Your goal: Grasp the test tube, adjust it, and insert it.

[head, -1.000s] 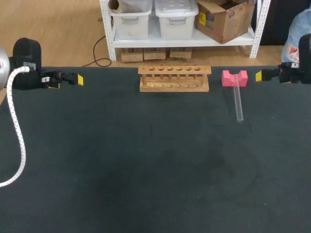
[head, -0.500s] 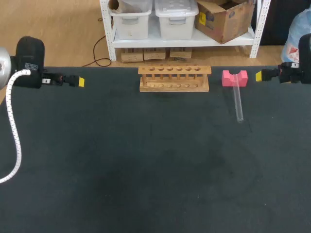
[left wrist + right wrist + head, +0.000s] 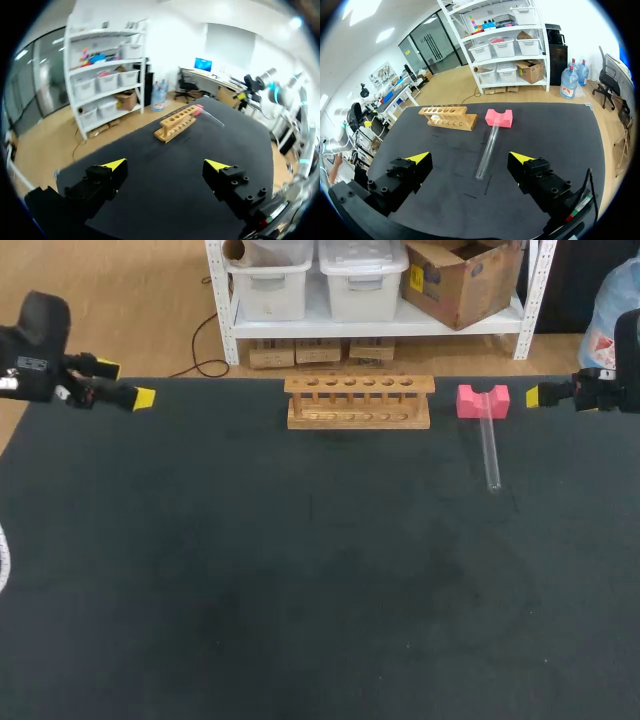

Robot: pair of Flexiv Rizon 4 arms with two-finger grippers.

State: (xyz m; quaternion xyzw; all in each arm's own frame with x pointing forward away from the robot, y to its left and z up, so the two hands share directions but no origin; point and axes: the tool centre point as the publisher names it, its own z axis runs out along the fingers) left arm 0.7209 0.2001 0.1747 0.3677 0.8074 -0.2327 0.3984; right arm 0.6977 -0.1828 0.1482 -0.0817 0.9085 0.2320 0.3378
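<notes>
A clear test tube (image 3: 490, 450) lies on the black table (image 3: 300, 580), its far end resting in a pink block (image 3: 483, 400). A wooden rack (image 3: 359, 402) with a row of holes stands at the table's back middle. My right gripper (image 3: 535, 395) hangs open at the back right edge, to the right of the pink block and apart from the tube. In the right wrist view the tube (image 3: 488, 152) lies ahead of the open gripper (image 3: 470, 159). My left gripper (image 3: 126, 384) is open at the far back left; its wrist view shows the rack (image 3: 178, 122) far ahead of the gripper (image 3: 165, 167).
The table's back edge runs just behind the rack and the pink block (image 3: 499, 117). The rack (image 3: 447, 117) stands to the left of the block, with a gap between them. Nothing else lies on the black surface.
My left gripper has swung further left and back and has turned, and its white cable has mostly dropped out of the picture. The right arm, the tube and the rack have kept still.
</notes>
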